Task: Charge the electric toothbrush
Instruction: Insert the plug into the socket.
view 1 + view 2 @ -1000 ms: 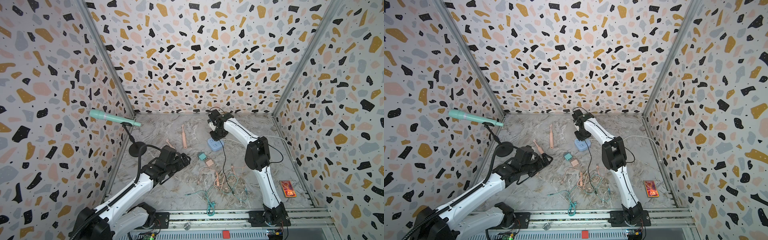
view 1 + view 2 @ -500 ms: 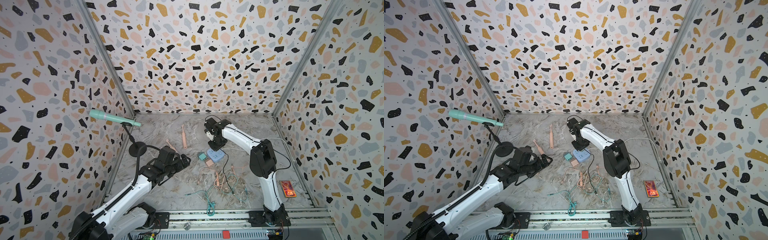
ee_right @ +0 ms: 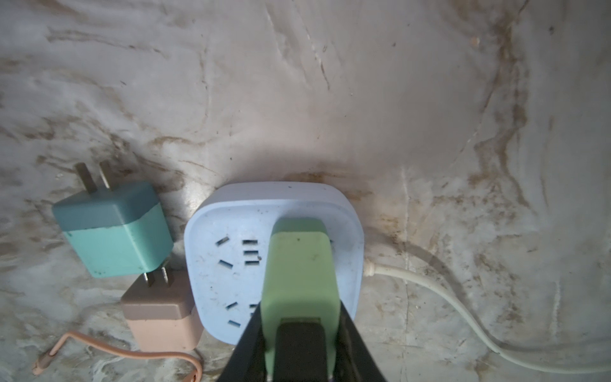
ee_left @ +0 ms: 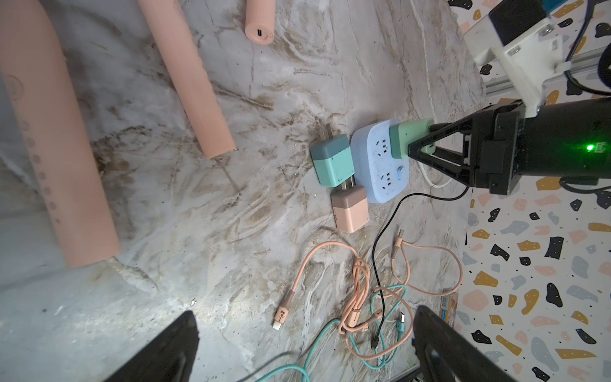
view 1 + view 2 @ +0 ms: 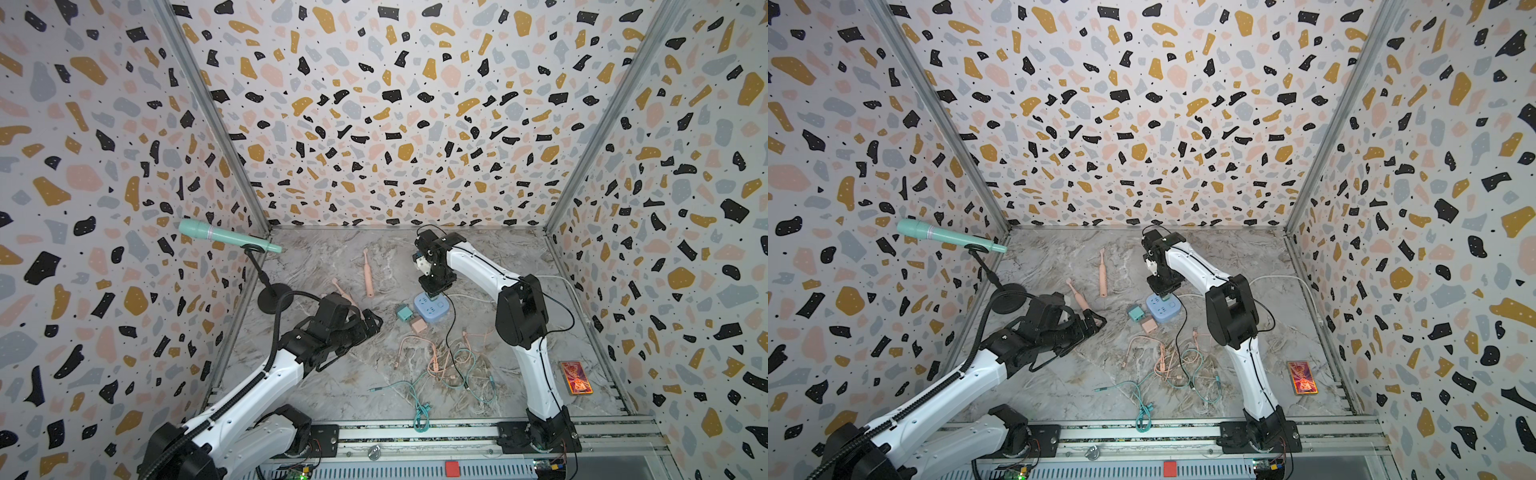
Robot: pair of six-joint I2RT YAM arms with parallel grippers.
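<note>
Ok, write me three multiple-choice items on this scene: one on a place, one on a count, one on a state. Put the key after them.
1. Where is the green charger?
A. lying among the cables
B. against the blue power strip, in the right gripper
C. beside the microphone stand

2. How many chargers lie loose next to the strip?
A. none
B. four
C. two

3. How is the left gripper?
A. open, holding nothing
B. shut on a cable
C. shut on a toothbrush

Key:
1 B: the right wrist view shows it clamped and set against the strip's face.
2 C: a teal charger and a pink charger lie by its edge.
3 A: the left wrist view shows its fingers wide apart with nothing between them.
</note>
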